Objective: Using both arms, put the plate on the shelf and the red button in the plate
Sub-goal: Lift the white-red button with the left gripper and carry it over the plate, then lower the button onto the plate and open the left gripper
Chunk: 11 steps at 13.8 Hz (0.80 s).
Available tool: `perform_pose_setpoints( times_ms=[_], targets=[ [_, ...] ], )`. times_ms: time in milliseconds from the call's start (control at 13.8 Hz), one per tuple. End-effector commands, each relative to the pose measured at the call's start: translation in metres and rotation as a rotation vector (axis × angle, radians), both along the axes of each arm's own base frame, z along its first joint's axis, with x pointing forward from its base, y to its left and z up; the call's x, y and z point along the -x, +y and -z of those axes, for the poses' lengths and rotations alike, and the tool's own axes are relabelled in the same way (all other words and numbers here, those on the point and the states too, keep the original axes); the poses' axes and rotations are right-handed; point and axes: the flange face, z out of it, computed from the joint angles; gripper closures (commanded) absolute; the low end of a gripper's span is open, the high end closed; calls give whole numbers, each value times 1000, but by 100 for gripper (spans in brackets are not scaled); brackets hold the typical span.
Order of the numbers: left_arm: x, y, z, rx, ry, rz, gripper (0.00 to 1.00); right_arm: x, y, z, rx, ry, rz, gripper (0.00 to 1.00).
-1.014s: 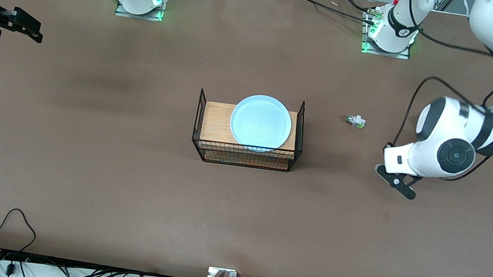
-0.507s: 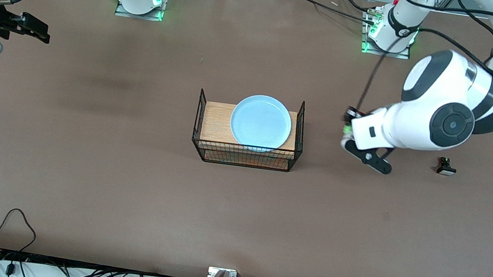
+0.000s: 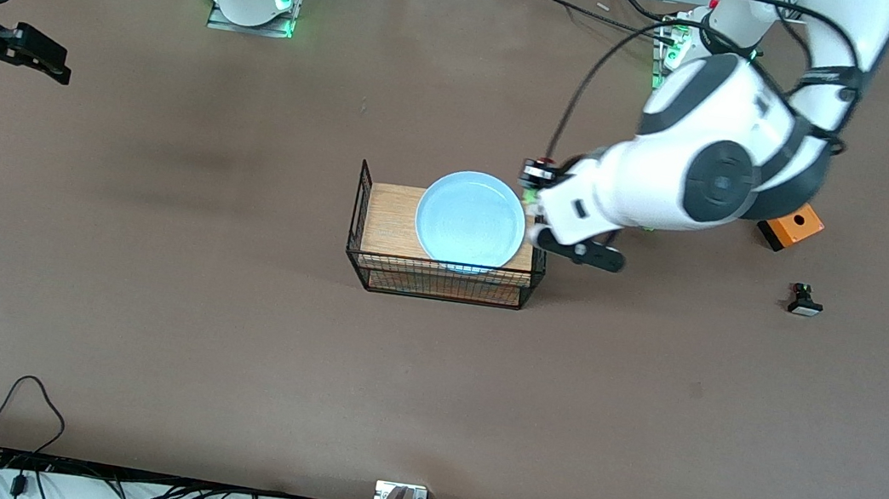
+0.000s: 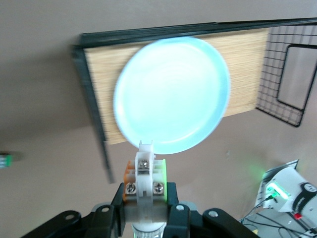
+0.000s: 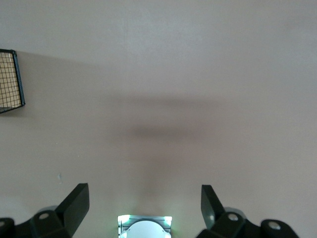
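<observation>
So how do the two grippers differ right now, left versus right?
The left gripper is shut on the red button, while the right gripper is open and holds nothing. The left gripper hangs over the edge of the wire rack beside the plate; the right gripper waits over bare table at the right arm's end. Both are black two-finger grippers.

Pale-blue plate (image 3: 470, 221) flat on wire rack (image 3: 440, 280), red button (image 4: 145, 186) in left pincer (image 4: 146, 218)
</observation>
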Motion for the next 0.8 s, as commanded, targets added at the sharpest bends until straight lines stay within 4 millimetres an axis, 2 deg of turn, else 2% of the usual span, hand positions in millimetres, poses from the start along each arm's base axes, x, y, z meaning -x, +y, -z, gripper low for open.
perform_pose_setpoints(
  times_ms=[0, 217, 434, 579, 724],
  targets=[
    [-6, -25, 23, -24, 46, -29, 95, -8, -3, -2, 14, -4, -5, 0],
    [-1, -30, 9, -66, 0, -39, 95, -9, -3, -3, 13, -16, -4, 0],
    [-3, -34, 7, -58, -19, -55, 95, -11, -2, -4, 12, -28, -12, 0],
    [-3, -35, 13, -60, -11, -54, 96, -13, -1, -1, 12, -29, -5, 0],
    [7, -53, 34, -83, 17, -39, 96, -13, 3, 0, 10, -27, -12, 0]
  ],
)
